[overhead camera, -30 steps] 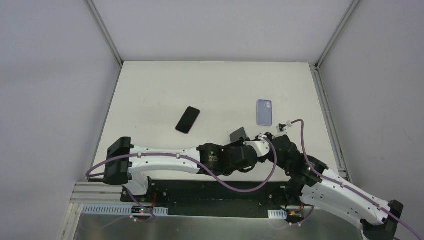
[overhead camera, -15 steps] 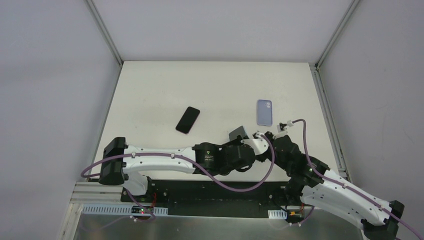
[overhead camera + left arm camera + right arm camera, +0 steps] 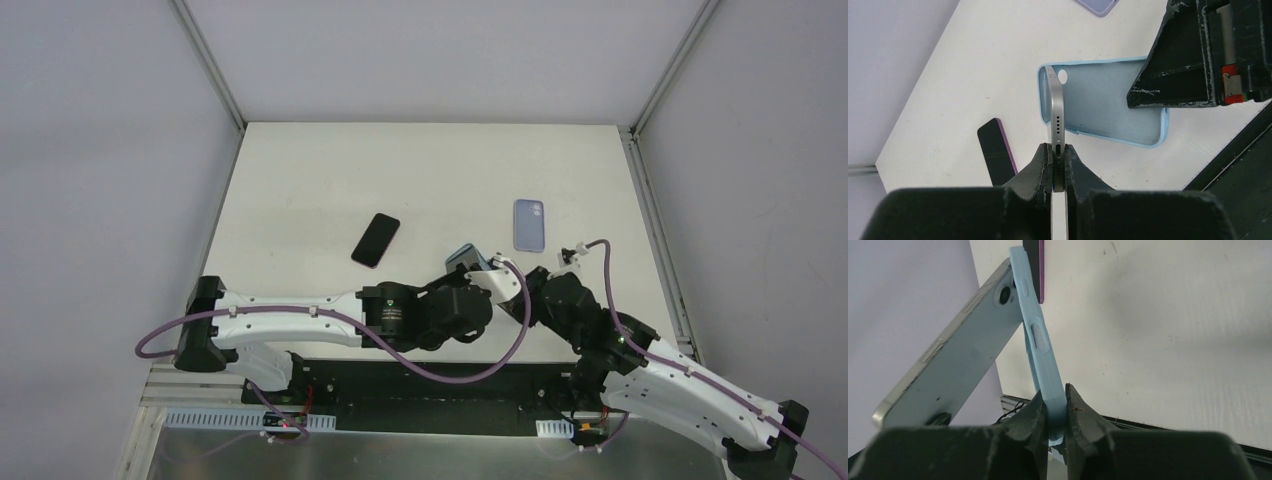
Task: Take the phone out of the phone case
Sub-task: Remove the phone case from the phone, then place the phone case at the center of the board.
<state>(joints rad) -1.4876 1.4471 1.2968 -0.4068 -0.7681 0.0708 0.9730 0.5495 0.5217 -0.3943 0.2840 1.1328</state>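
Two grippers: left gripper [image 3: 1058, 165] shut hard on the phone [image 3: 1055, 107] at its port end; right gripper [image 3: 1055, 407] nipped narrowly on the phone case [image 3: 1103, 107] rim.
Phone axis: edge-on from the left wrist, running from the fingers toward 12 o'clock, camera end against the case.
Case axis: roughly 9 to 3 o'clock, hollow facing the left wrist camera.
Hidden: overhead, both wrists cover most of the pair; whether the camera corner sits inside the rim is unclear.
Right wrist only: phone's back splays toward 7 o'clock, making a V.
Table [image 3: 320, 170]: black handset [image 3: 375, 240] at 10 o'clock, lilac cover [image 3: 529, 224] at 1 o'clock.
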